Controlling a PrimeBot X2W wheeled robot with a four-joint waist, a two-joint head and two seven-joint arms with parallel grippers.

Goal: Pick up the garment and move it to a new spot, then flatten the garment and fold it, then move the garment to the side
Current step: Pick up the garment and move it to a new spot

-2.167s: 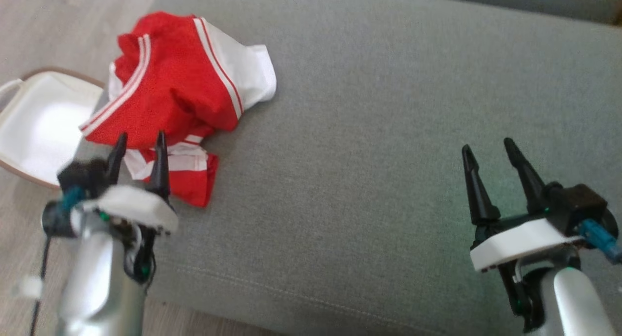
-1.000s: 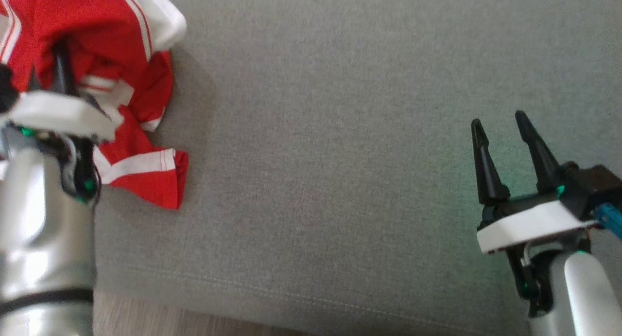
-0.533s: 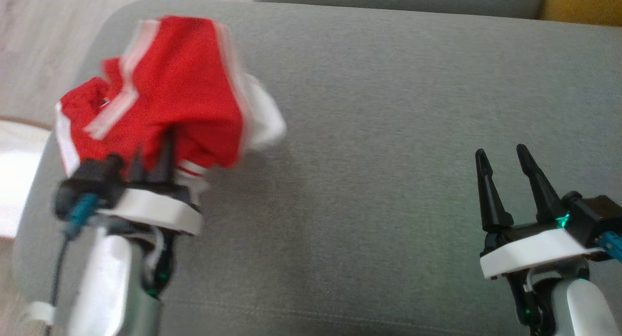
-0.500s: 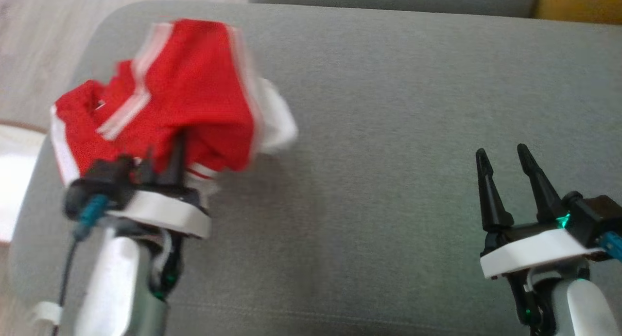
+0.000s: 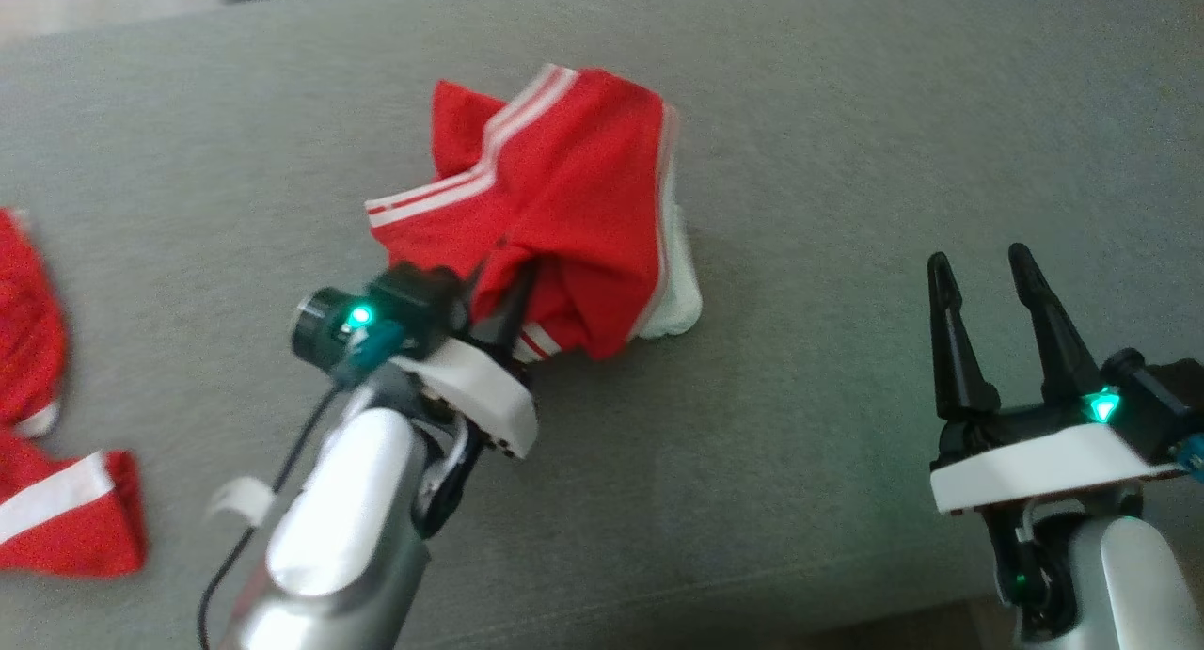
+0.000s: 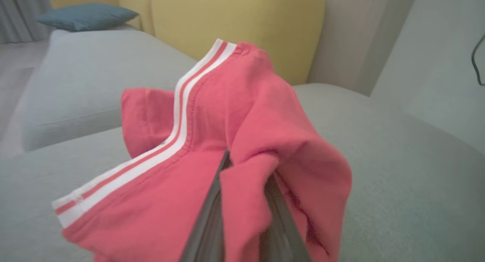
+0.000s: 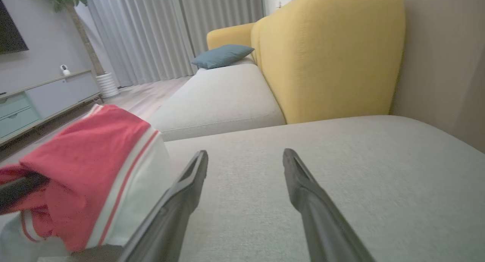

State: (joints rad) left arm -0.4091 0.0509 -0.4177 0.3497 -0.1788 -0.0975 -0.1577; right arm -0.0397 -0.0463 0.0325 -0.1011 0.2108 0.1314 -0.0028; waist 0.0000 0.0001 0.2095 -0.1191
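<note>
Right jaws: spread wide, nothing held, over the seat cushion (image 5: 847, 114) near its front edge, right side.
Second red cloth (image 5: 56, 499): white-striped, laid near the front edge, left side.
Left jaws: pinched on a fold of the garment (image 5: 564, 189).
Garment position: red with white stripes, bunched, held near mid-cushion; whether its white lower edge touches the cushion cannot be told.
Yellow backrest (image 7: 329, 53): seen beyond the far edge.
Blue pillow (image 7: 221, 55): farthest.
</note>
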